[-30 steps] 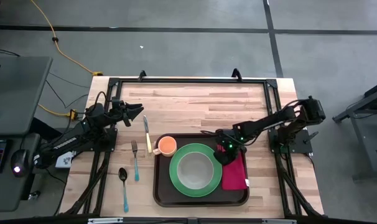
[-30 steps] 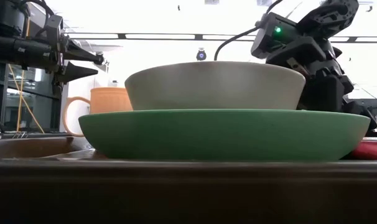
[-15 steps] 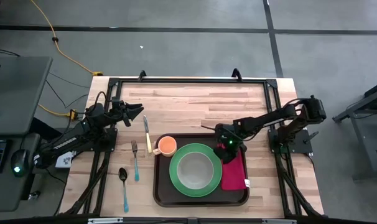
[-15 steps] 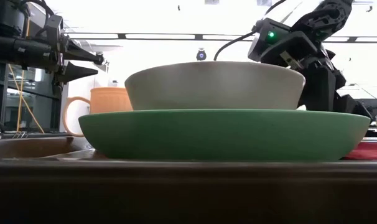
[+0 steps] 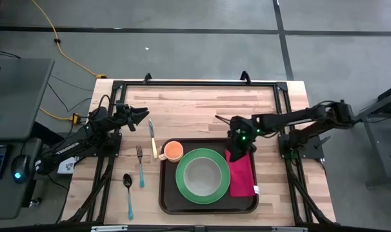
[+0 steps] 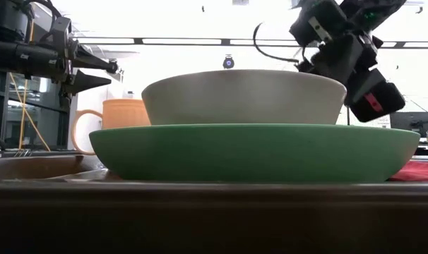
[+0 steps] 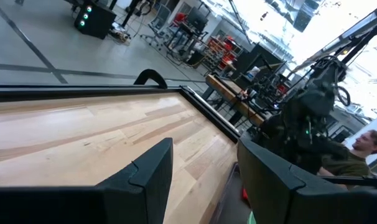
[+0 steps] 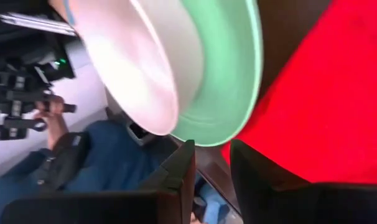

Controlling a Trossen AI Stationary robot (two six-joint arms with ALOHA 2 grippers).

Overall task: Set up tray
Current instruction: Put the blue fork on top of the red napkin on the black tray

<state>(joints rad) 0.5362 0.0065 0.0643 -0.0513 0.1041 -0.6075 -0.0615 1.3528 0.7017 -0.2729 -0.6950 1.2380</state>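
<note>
The tray [image 5: 208, 205] is sitting at the table's [image 5: 195, 109] near edge, carrying plate [image 5: 202, 175], bowl [image 5: 200, 175], cup [image 5: 173, 151] and napkin [image 5: 242, 175]. The right gripper [image 5: 237, 149], narrowly parted and empty, is hovering over the napkin's far end; the left gripper [image 5: 141, 115] is waiting half open

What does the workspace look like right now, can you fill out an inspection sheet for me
Surface: wooden table, bare across its far half.
Job's things: tray at the near edge holds a green plate with a pale bowl on it, an orange mug and a magenta napkin.
Clutter: knife, fork and spoon lie on the table left of the tray.
End effectors: left end effector open, hovering over the table's left side; right end effector above the napkin's far end, empty.
Cables: yellow cable on the floor.
Surroundings: a person beyond the table.
</note>
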